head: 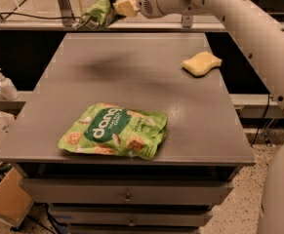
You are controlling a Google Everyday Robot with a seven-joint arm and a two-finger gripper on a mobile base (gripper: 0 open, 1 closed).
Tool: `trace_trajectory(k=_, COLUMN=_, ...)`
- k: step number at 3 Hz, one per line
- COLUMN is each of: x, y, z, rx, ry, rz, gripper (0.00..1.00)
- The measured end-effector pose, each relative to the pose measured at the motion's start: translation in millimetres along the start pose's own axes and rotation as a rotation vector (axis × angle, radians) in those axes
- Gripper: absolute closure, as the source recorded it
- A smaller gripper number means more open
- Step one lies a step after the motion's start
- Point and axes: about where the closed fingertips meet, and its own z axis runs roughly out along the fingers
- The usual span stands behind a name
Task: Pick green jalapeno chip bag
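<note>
Light-green foil: the green jalapeno chip bag (96,14) hangs off the worktop (131,77), above its far edge.
My gripper (123,7): closed on the bag's right end, high at the far side.
Bearing: the bag extends left and slightly down from my gripper, its long axis on that slant.
Below: dang bag (114,130) near the front edge and yellow sponge (201,64) at right, both well apart from my load.
Next, I judge: only a steady lift is needed.
</note>
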Motion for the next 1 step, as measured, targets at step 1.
trace_trajectory(k=1, x=-1.2, y=2.2, z=1.2, rx=-0.006, ry=-0.004, rz=0.001, gripper=1.0)
